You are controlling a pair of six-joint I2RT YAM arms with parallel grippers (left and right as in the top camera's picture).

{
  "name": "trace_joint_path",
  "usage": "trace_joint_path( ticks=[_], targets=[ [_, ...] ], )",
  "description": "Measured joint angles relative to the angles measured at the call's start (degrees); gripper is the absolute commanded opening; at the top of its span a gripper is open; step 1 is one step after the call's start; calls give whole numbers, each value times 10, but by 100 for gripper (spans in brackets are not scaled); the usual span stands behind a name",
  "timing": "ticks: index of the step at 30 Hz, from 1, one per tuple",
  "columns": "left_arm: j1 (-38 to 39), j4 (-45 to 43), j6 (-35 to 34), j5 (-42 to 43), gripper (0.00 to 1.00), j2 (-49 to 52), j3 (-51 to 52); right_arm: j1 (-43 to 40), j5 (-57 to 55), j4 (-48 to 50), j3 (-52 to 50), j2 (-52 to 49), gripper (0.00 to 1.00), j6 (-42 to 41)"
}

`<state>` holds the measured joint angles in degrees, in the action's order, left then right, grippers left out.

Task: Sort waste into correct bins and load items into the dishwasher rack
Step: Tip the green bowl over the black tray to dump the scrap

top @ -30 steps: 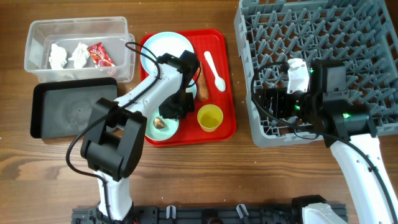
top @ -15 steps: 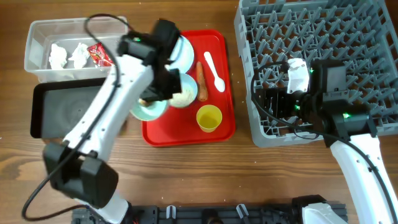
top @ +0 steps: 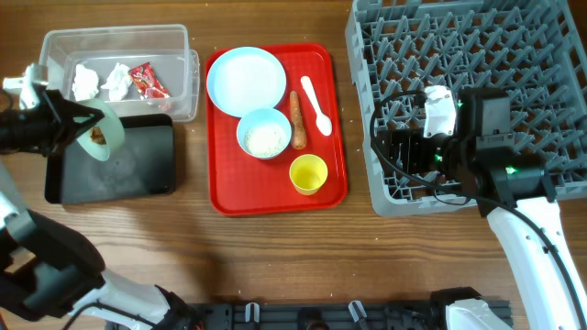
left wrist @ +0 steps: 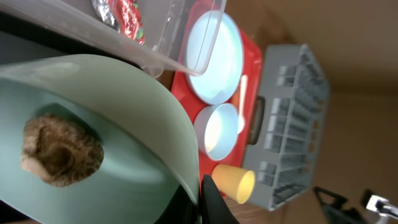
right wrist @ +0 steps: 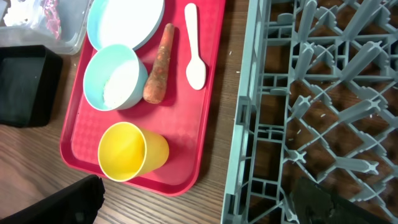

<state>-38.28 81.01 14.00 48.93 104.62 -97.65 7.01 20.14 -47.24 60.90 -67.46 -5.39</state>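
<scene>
Left tool [top: 84, 128] is clamped on the rim of the mint-green bowl [left wrist: 118, 106], which is tilted on edge above the left half of the black tray [top: 138, 170]. One brown food scrap [left wrist: 61, 149] sits inside.

Right tool [right wrist: 199, 202] hangs over the left edge of the dishwasher rack [top: 514, 46], fingers spread wide and empty.

Clear tub [top: 55, 46] contents:
- two tissues [top: 85, 81]
- one red wrapper [top: 147, 80], print unreadable

Red serving tray [top: 275, 197] on the bench [top: 275, 266] carries:
- one plate [top: 246, 78]
- one rice bowl [top: 264, 134]
- one carrot [top: 297, 119]
- one spoon [top: 316, 103]
- one yellow cup [top: 309, 173]

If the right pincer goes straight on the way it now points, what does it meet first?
The right pincer would probably meet the dishwasher rack rim first, seen between its open jaws; clearing that, the red tray near the yellow cup. Depth is unclear.
</scene>
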Motion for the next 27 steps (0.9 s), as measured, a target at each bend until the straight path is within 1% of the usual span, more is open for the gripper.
trace_joint_path(
  ticks=[4,6,8,12,14,21,23,25,27],
  targets=[
    [-53,0,47,82,4,57,33,0,0,0,0,0,100,0],
    [-83,4,79,136,4,107,52,0,0,-1,0,0,100,0],
    [-99,17,96,177,4,147,63,0,0,-1,0,0,100,0],
    [-105,56,109,237,4,199,74,0,0,-1,0,0,100,0],
    [-105,67,112,267,4,200,74,0,0,-1,0,0,100,0],
    [-105,71,129,297,4,200,74,0,0,-1,0,0,100,0],
    [-104,91,152,300,4,199,74,0,0,-1,0,0,100,0],
    [-96,138,198,298,4,188,69,0,0,-1,0,0,100,0],
    [-82,151,223,291,4,163,60,0,0,-1,0,0,100,0]
  ],
)
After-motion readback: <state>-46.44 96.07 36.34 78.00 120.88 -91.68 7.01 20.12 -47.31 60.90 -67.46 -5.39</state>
